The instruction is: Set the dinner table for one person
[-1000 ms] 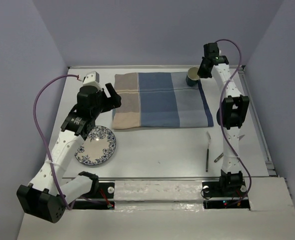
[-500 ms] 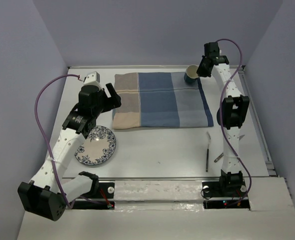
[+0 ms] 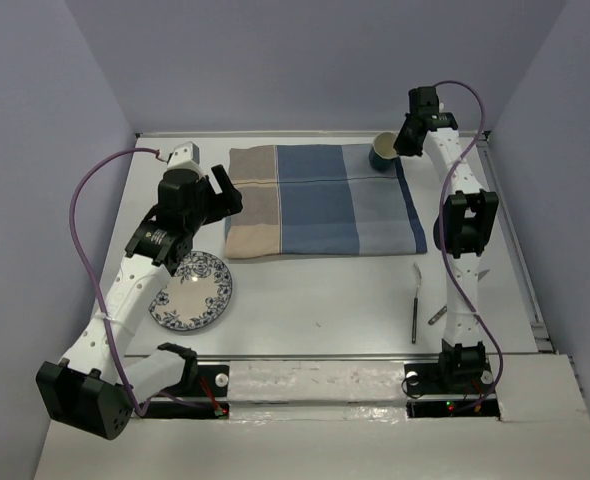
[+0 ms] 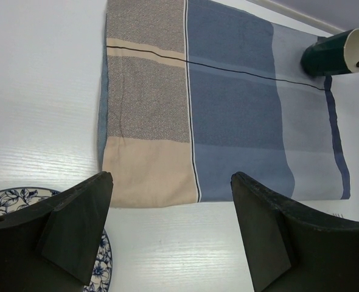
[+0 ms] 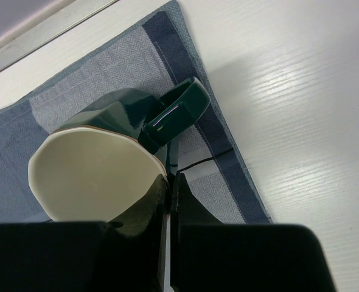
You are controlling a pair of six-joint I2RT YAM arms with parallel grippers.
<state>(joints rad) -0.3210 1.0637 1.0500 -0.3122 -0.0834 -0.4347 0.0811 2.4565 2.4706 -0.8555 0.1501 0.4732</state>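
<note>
Cutlery with dark handles (image 3: 414,305) shows only in the overhead view, on the large flat white-grey matte worktop (image 3: 315,290) near the right arm's base. The right wrist view shows the right tool (image 5: 169,182) clamped on the rim of a dark green, cream-lined mug (image 5: 115,118), tilted at a corner of the blue-and-beige striped cloth mat (image 5: 106,67). Left tool (image 4: 170,182) fingers are wide apart, with the worktop below, between the mat's near edge and a blue-floral plate (image 4: 9,199).
</note>
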